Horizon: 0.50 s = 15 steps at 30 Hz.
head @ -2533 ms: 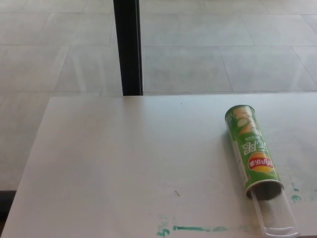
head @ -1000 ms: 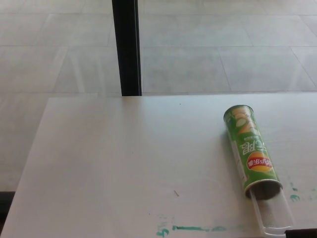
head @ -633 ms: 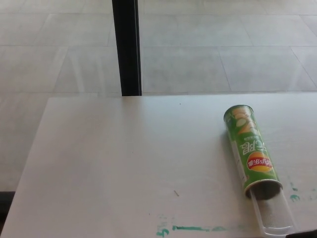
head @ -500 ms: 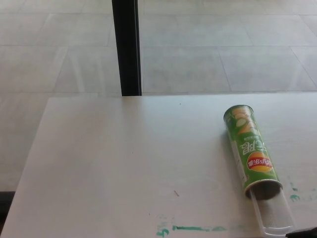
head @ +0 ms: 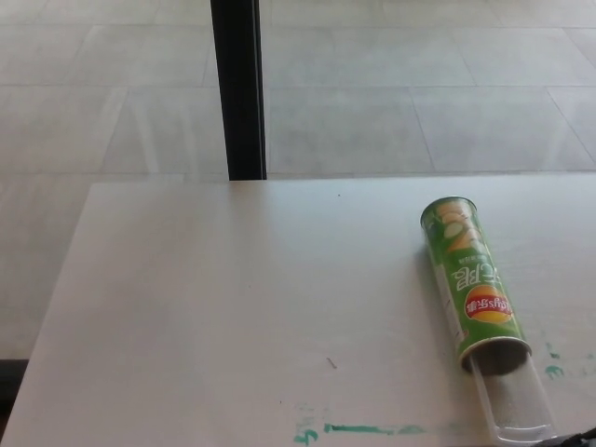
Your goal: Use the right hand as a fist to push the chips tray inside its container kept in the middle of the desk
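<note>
Head view: a green chips container [head: 472, 287] lies on its side on a pale table [head: 233, 307], toward the table's right side rather than at its middle. The container's closed end points away from the camera and its open mouth faces the near edge, with a red and yellow logo printed on the body just above that mouth. A clear plastic chips tray [head: 514, 402] sticks out of the mouth toward the camera, roughly half of its visible length outside the container and its rounded near end lying close to the table's front edge. The tray looks empty, though its far part is hidden in the dark of the container.

Just beside the tray's near end, at the bottom right corner, a thin dark sliver [head: 575, 440] shows at the picture's edge; it comes in from the robot's right, but too little of it is visible to say whether it is the right hand, or how its fingers are set. The left hand does not appear.

To the left of the tray, green marker streaks [head: 368, 429] run along the table's near edge, and smaller green marks sit to the container's right. Beyond the table's far edge a black post [head: 238, 88] stands upright on a light tiled floor [head: 419, 84].
</note>
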Available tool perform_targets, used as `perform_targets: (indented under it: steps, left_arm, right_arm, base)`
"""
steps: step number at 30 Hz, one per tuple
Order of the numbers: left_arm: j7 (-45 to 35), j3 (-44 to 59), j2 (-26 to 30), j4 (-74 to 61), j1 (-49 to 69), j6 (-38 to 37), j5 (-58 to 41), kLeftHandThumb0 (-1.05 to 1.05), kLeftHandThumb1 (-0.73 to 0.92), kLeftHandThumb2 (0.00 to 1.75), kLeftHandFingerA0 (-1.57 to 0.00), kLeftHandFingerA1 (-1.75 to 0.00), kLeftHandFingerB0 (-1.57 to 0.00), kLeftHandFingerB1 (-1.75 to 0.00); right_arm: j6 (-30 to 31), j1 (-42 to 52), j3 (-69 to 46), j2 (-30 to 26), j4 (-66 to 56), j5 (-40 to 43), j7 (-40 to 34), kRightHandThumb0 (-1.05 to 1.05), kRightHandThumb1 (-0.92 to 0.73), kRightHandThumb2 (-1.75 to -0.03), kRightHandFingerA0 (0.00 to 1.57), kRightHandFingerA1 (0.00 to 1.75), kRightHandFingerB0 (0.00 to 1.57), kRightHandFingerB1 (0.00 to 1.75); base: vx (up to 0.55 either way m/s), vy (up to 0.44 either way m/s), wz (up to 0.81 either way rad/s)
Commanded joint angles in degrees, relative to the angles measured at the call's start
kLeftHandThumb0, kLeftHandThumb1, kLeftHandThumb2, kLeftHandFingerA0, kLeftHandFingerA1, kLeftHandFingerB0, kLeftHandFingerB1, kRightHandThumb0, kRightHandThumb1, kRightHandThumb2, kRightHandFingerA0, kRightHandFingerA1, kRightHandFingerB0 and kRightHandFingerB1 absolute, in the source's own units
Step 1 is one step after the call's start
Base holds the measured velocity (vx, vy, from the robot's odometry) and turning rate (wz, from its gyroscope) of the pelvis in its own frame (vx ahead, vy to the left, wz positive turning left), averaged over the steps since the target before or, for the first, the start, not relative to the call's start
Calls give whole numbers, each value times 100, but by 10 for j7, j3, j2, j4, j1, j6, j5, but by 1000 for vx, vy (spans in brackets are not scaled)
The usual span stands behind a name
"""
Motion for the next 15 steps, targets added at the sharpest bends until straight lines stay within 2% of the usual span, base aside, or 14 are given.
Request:
perform_targets:
  steps: [1,2,3,4,5,8,9,11,12,13,15]
  left_arm:
    - [5,3,21,4,2,10,-9,-44,42,160,-30,-93,-9,-72]
    - [5,9,20,4,1,11,-15,-44,38,163,-31,-97,-10,-76]
    - [13,4,18,3,3,5,-9,-45,39,161,-36,-98,-14,-77]
    - [13,5,17,5,5,2,-9,-47,39,161,-36,-98,-12,-76]
    - [8,5,18,5,8,1,-9,-46,40,162,-32,-95,-10,-75]
    - [-1,10,18,2,13,4,-15,-44,41,163,-32,-96,-11,-76]
    - [9,8,17,8,9,1,-12,-45,41,160,-32,-96,-12,-75]
    - [8,8,17,6,12,-1,-12,-47,36,164,-35,-99,-18,-81]
    - [6,12,17,3,13,3,-16,-46,35,166,-36,-102,-20,-84]
    - [8,12,16,4,13,1,-16,-47,35,166,-41,-106,-18,-82]
    - [14,12,15,10,13,-3,-14,-47,35,167,-40,-106,-18,-83]
  right_arm:
    - [19,-15,47,-26,39,-226,-83,-73,-92,-68,89,81,71,50]
    - [21,-15,51,-27,43,-228,-84,-66,-76,-118,85,84,64,65]
    - [27,-16,54,-28,45,-232,-79,-74,-92,-68,86,81,70,49]
    - [30,-18,59,-30,49,-242,-82,-75,-92,-69,87,84,71,49]
    - [33,-19,61,-31,50,-246,-81,-69,-77,-119,84,86,63,64]
    - [39,-28,61,-36,50,-245,-70,-66,-75,-119,85,88,64,65]
    - [44,-30,56,-36,44,-248,-73,-75,-92,-67,87,92,71,52]
    - [45,-30,56,-36,45,-249,-77,-75,-92,-69,87,94,70,53]
    - [49,-32,55,-35,43,-252,-78,-68,-77,-119,84,90,62,65]
    - [53,-35,52,-33,40,-249,-77,-74,-92,-69,89,93,70,48]
    - [64,-41,47,-30,27,-244,-63,-75,-92,-69,87,90,67,49]
  base:
    - [0,0,0]
    - [0,0,0]
    - [0,0,0]
    - [0,0,0]
    - [0,0,0]
    - [0,0,0]
    - [0,0,0]
    - [0,0,0]
    - [0,0,0]
    - [0,0,0]
    - [0,0,0]
